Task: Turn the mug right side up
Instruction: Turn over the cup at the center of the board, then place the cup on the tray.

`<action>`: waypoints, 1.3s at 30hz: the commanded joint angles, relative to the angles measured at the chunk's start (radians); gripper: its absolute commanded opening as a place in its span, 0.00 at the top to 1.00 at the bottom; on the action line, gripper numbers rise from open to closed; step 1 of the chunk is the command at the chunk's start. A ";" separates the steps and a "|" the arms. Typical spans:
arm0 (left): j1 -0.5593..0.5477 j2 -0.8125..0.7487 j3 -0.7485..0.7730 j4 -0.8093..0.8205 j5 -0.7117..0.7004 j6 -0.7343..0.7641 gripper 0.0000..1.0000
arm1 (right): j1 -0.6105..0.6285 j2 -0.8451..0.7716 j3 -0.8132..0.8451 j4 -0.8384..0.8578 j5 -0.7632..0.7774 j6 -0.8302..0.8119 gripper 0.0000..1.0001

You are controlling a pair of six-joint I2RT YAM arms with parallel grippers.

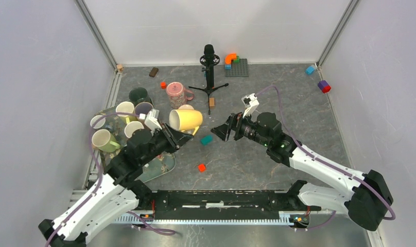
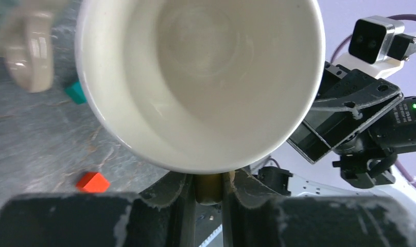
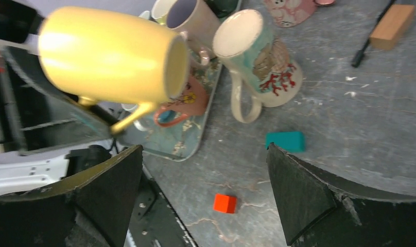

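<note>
Viewing from its wrist, left hand (image 2: 208,177) clamps the handle (image 2: 208,189) of the yellow mug (image 3: 108,56); right hand (image 3: 203,154) spread.

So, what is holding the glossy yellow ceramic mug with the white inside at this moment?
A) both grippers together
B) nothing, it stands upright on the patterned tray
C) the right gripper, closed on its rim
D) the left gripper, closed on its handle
D: the left gripper is shut on the handle of the yellow mug, which is lifted and lies on its side, while the right gripper stands open and apart from it.
</note>
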 commanded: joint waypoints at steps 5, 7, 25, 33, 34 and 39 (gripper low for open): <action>0.003 -0.068 0.283 -0.470 -0.337 0.159 0.98 | -0.002 0.001 0.098 -0.152 0.095 -0.195 0.05; 0.002 -0.057 0.328 -0.545 -0.411 0.169 0.98 | -0.002 0.009 0.111 -0.174 0.093 -0.218 0.04; 0.061 0.236 0.632 -0.901 -0.987 0.297 0.98 | -0.034 0.063 0.171 -0.286 0.060 -0.363 0.02; 0.293 0.249 0.547 -0.918 -0.922 0.285 0.98 | -0.054 0.096 0.202 -0.344 0.055 -0.447 0.02; 0.323 0.245 0.544 -0.922 -0.918 0.288 0.98 | -0.057 0.098 0.205 -0.350 0.051 -0.460 0.02; 0.453 0.242 0.523 -0.946 -0.900 0.278 0.98 | -0.063 0.105 0.213 -0.375 0.026 -0.543 0.02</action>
